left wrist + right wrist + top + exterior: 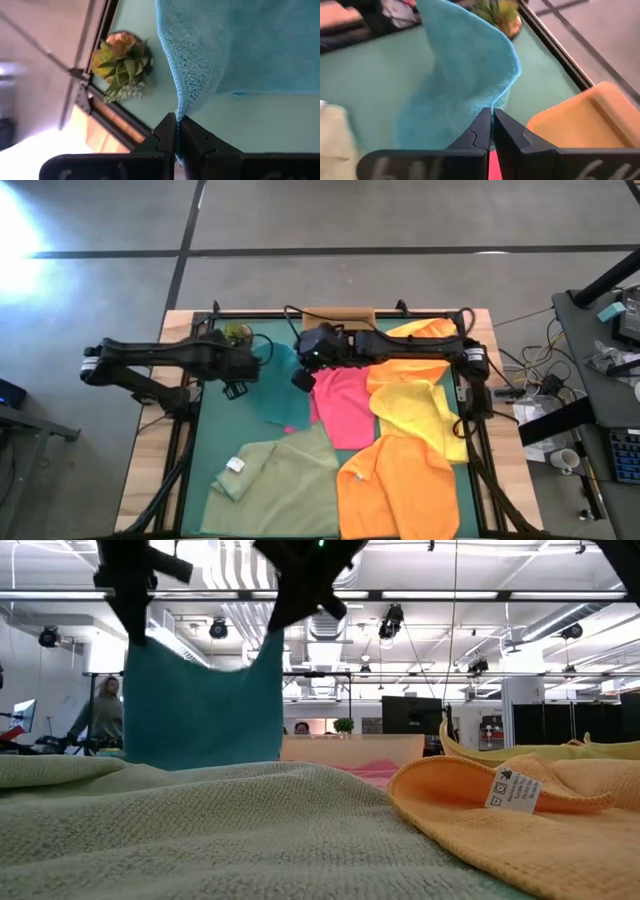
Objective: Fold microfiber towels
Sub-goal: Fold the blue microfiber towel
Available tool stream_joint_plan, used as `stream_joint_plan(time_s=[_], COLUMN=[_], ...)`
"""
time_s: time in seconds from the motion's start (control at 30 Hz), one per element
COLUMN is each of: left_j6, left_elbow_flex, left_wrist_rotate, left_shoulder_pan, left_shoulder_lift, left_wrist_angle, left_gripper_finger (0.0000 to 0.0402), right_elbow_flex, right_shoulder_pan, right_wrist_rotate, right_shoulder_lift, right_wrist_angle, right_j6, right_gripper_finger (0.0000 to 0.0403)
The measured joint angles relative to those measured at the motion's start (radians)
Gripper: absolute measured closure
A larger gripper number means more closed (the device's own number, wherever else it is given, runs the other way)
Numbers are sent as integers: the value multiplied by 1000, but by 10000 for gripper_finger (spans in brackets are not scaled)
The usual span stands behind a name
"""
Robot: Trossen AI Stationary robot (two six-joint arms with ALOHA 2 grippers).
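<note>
A teal towel (pixel 275 392) hangs between my two grippers over the far left part of the green mat (pixel 215 440). It shows as a hanging sheet in the low view (pixel 200 705), with its lower edge hidden behind the sage towel (pixel 180 830). My left gripper (pixel 237 388) and my right gripper (pixel 303 377) are each shut on an upper corner. A pink towel (pixel 345 408), a yellow towel (pixel 415 410), two orange towels (pixel 400 480) (pixel 425 330) and the sage towel (pixel 285 475) lie flat on the mat. My left gripper pinches the teal towel's upper corner at its hemmed edge (pixel 179 107) between its two shut fingers. The towel hangs away below the fingers, lifted off the mat there. My right gripper pinches the other upper corner (pixel 501 102) between its two shut fingers. The cloth hangs in a slack curve from the fingers down toward the mat (pixel 420 125).
A small potted plant (pixel 237 333) stands at the mat's far left, close to the hanging towel. A tan cardboard tray (pixel 340 315) sits at the far edge. A black frame (pixel 185 430) borders the mat. People and desks show in the room behind.
</note>
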Motion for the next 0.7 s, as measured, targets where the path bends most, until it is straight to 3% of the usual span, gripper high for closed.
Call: stream_joint_plan(time_s=[0.37,0.7], left_j6=[32,-82], left_elbow_flex=[197,258], left_wrist_rotate=[28,411], left_shoulder_pan=[1,1], left_shoulder_lift=[-162,-205], left_wrist_angle=[-2,-59], left_gripper_finger=[402,402], right_elbow_flex=[97,183], right_shoulder_pan=[11,103], right_wrist_rotate=[-3,-3], right_shoulder_lift=[-28,-33], right_wrist_angle=[10,2], right_j6=[-25,-17], right_gripper_finger=[394,394])
